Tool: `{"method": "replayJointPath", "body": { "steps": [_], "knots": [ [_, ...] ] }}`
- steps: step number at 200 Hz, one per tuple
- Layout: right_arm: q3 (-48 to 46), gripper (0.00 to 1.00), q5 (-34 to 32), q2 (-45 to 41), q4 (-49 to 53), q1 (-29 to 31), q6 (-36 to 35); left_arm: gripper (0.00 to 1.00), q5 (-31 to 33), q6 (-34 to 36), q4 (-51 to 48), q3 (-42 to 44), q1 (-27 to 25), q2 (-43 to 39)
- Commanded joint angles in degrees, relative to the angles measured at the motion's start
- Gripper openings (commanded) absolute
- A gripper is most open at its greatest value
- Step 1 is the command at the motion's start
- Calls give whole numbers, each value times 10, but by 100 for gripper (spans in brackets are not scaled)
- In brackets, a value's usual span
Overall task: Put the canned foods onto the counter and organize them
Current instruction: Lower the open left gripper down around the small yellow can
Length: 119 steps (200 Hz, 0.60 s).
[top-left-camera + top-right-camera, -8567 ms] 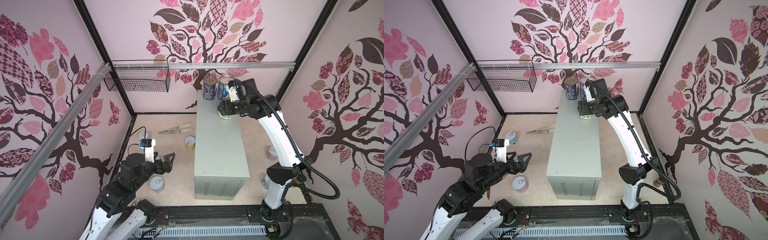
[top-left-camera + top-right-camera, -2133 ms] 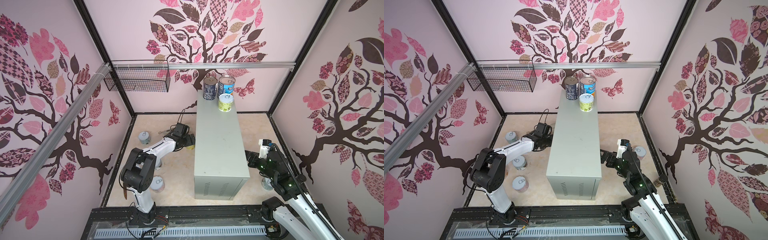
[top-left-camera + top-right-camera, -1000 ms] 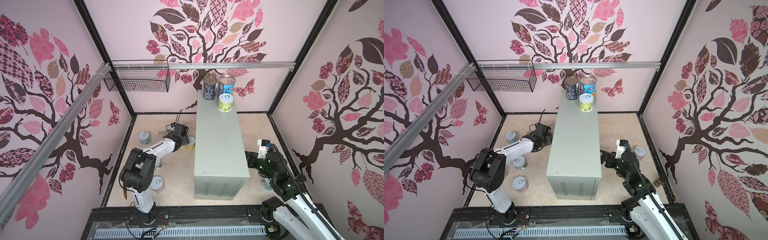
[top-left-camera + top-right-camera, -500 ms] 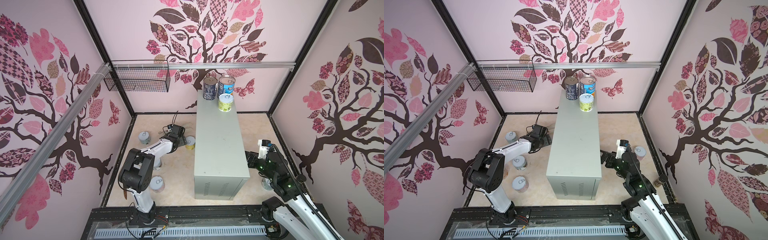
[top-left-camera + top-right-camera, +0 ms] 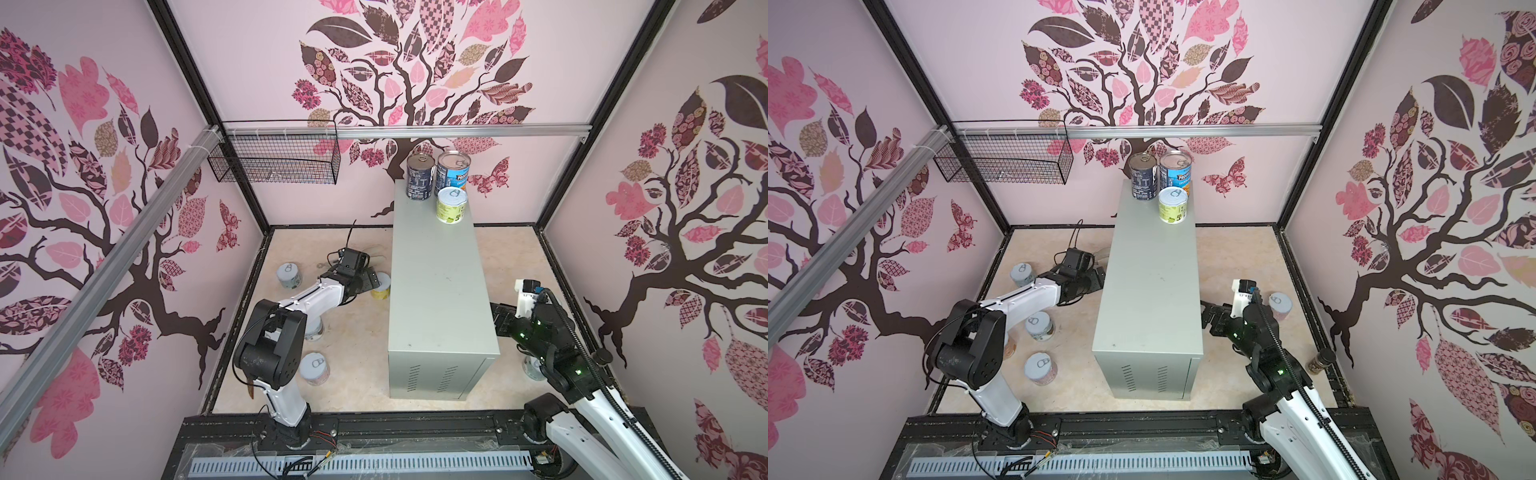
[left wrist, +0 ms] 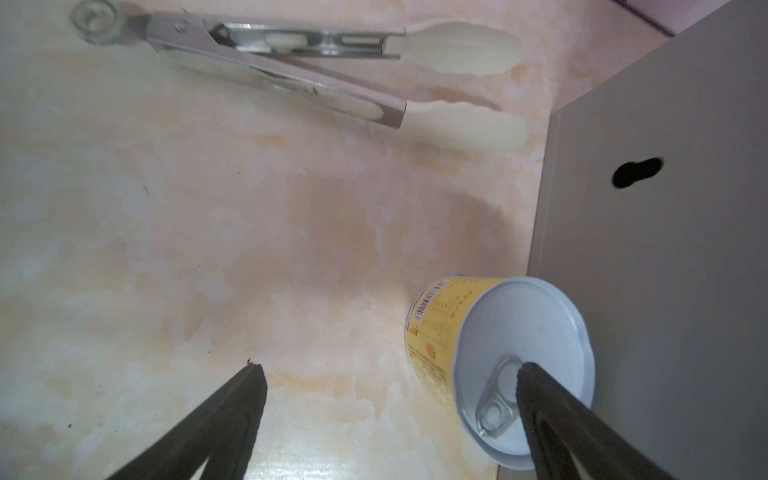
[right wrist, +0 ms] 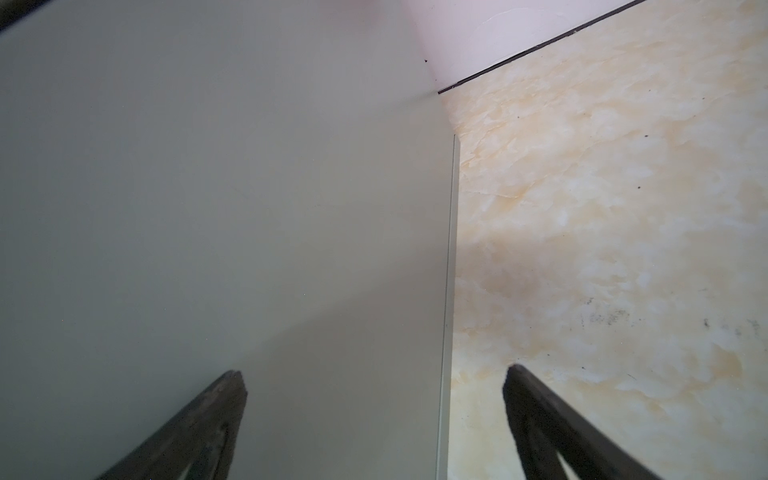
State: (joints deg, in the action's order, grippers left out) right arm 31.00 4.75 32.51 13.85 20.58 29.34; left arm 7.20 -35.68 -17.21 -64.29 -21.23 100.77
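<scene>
Left pincer [image 6: 388, 368] wider above beige floor [image 6: 208, 228]

Pale grey-green counter [image 5: 440, 270]; dark navy tin [image 5: 419, 185]; blue tin [image 5: 453, 178]; short tin [image 5: 451, 212], yellow-green label, white lid; yellow-labelled tin [image 6: 430, 332], white lid; beige marbled floor [image 5: 357, 365]; pink walls [image 5: 257, 83], brown tree, patterned leaves; black wire basket [image 5: 274, 166].

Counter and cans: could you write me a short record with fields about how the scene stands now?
counter: three cans at far end
cans on it: navy can, blue can, short can
yellow can: upright on floor, next to counter
left gripper: open, beside yellow can
right gripper: open, holds nothing, at counter's side
tongs: on floor
</scene>
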Motion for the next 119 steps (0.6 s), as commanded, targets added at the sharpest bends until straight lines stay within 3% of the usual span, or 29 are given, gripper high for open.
{"method": "replayJointPath", "body": {
  "steps": [1, 69, 119],
  "knots": [
    [-2, 100, 3, -3, -8, 6, -8, 97, -11, 3, -3, -9, 2, 13],
    [-7, 100, 2, -6, -11, 7, -8, 89, 37, 10, -24, -11, 6, 25],
    [-10, 100, 0, -9, -12, 7, -7, 65, 69, 16, -25, -2, 6, 11]
  ]
}}
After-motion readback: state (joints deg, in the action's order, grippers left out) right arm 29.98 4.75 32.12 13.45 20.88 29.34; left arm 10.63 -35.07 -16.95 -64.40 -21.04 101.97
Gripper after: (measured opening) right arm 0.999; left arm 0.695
